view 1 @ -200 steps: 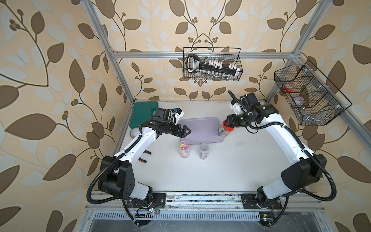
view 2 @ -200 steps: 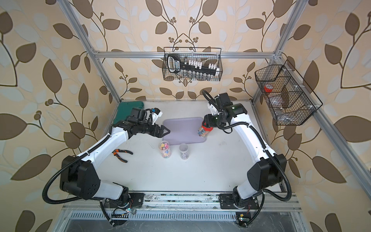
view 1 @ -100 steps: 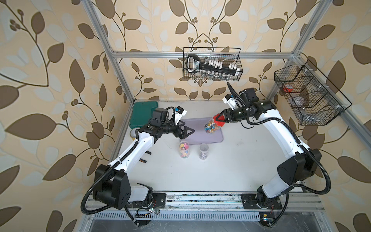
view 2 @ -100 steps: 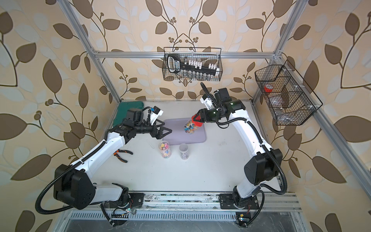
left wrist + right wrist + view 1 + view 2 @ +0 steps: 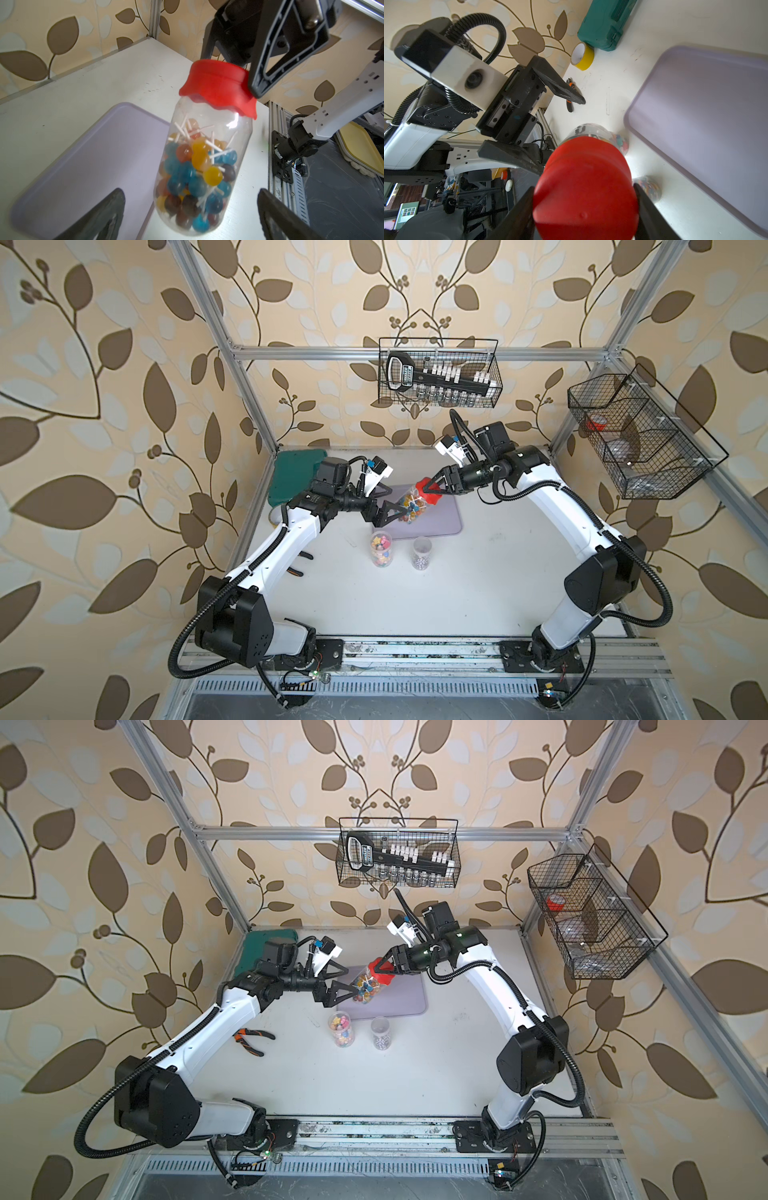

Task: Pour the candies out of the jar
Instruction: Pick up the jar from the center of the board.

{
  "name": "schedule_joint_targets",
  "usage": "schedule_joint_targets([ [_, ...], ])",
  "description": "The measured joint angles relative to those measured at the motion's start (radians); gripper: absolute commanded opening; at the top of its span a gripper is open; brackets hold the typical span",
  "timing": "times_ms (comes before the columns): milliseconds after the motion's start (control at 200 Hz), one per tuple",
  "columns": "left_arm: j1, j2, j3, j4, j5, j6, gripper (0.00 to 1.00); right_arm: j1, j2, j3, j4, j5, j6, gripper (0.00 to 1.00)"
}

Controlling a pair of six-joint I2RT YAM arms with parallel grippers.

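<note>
White surface [image 5: 457, 580], leaf-papered walls [image 5: 124, 406] | jar [image 5: 207, 124] of lollipops [image 5: 212, 175] aloft over purple tray [image 5: 446, 522], axis running hand to hand | right hand [image 5: 430, 489] clamps red lid [image 5: 218, 83] | left hand [image 5: 398, 502] spread wide, empty, flanking jar base

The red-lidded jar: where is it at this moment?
In a top view the jar hangs tilted above the purple tray's edge, its red lid in the right gripper, its base between the jaws of the open left gripper.
</note>
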Motion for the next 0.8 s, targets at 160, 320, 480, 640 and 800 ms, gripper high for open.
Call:
schedule_joint_targets([
  [160, 0.0, 0.009, 0.0, -0.018, 0.037, 0.016, 0.99, 0.028, 0.024, 0.036, 0.009, -0.035, 0.013, 0.35],
  [320, 0.0, 0.01, 0.0, -0.041, 0.049, 0.036, 0.99, 0.039, 0.027, 0.054, 0.022, -0.064, 0.024, 0.36],
  [480, 0.0, 0.01, 0.0, -0.049, 0.065, 0.043, 0.99, 0.043, 0.028, 0.056, 0.027, -0.076, 0.033, 0.36],
  [640, 0.0, 0.01, 0.0, -0.079, 0.069, 0.063, 0.99, 0.043, 0.029, 0.056, 0.027, -0.077, 0.035, 0.36],
  [800, 0.0, 0.01, 0.0, -0.1, 0.073, 0.069, 0.99, 0.043, 0.029, 0.057, 0.027, -0.079, 0.035, 0.36],
])
